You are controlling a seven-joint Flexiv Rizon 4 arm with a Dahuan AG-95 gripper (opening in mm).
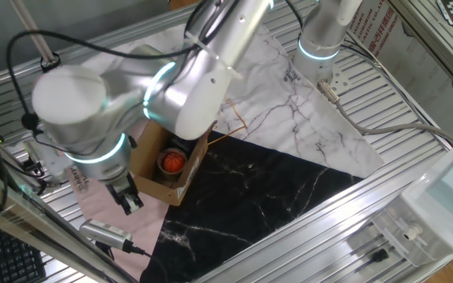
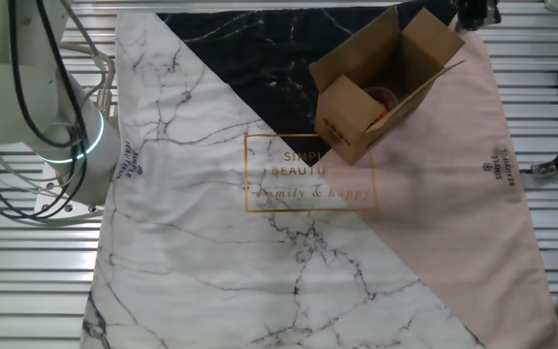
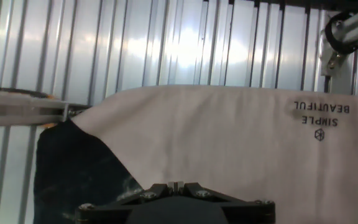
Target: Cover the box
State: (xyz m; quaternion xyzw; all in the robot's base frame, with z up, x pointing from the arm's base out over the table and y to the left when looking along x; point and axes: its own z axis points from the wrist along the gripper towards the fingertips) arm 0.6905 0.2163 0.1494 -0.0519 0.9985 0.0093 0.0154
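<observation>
Small brown cardboard box [image 1: 167, 161] standing open on the cloth mat [image 2: 260, 242], at the meeting of the black marble part and the pink part, near one edge of the table [image 1: 415, 118]. All four top flaps up or spread outward, none folded over the opening. Faint dark print visible on one side wall in the other fixed view. Inside, a small orange basketball with black seam lines, sitting in a dark ring.

Mat in three areas: white marble, black marble, plain pink, with gold lettering [image 2: 308, 184] in a thin frame at the middle and small dark words "SIMPLE BEAUTIFUL" near two edges. Table top made of ribbed aluminium profiles.

Pincer [image 1: 129, 198] hanging just beside the box, over the pink part of the mat, close to the mat edge, pointing downward. Nothing held between the dark fingers [image 1: 134, 201]. In one fixed view fingers close together with only a narrow gap; in the hand view fingertips not visible, only the black body of the pincer at the bottom edge, pink cloth and ribbed table below. Not touching the box as far as visible.

Large silver arm [image 1: 187, 86] with glowing cyan rings bending over the box and hiding part of it. Grey camera with cable [image 1: 107, 233] mounted beyond the pink edge of the mat.
</observation>
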